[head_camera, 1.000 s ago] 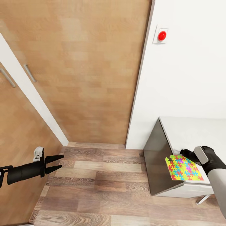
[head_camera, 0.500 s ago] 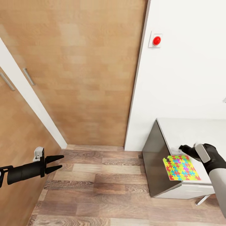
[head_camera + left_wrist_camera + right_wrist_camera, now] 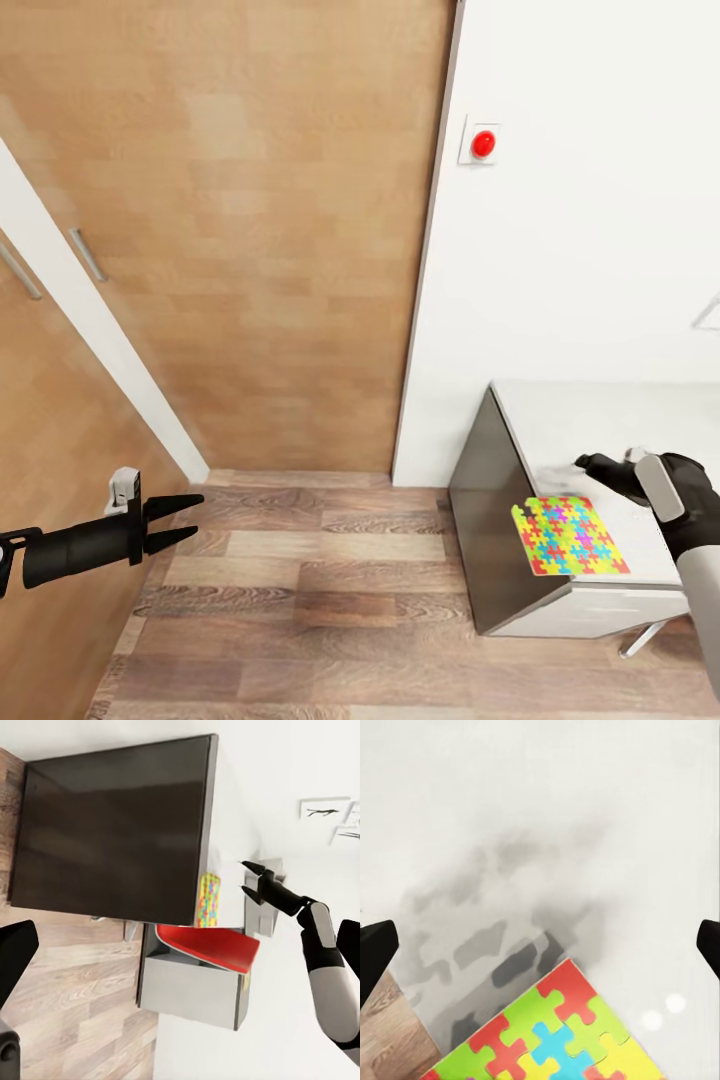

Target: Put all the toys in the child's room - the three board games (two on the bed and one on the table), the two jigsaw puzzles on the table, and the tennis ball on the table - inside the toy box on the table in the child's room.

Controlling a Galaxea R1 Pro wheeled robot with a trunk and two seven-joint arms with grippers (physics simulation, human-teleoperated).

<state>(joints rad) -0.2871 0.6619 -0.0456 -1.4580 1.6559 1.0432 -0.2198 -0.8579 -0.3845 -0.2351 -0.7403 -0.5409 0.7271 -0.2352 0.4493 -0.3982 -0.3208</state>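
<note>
Cam panned; bright multicolour jigsaw puzzle (image 3: 567, 535) now lower right, w/ black right gripper (image 3: 592, 465) open just above it, nothing grasped yet.

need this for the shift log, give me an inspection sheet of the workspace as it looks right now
surface: white table, glossy top, dark side panel.
job's things: one jigsaw puzzle flat at the table's near corner; toy box, games, ball nothing seen.
clutter: red chair seat tucked beside the table.
grippers: left gripper open, empty, over the wood floor; right gripper open, above the table just beyond the puzzle.
cables: nothing seen.
surroundings: wooden door, white wall with red button, framed pictures.
</note>
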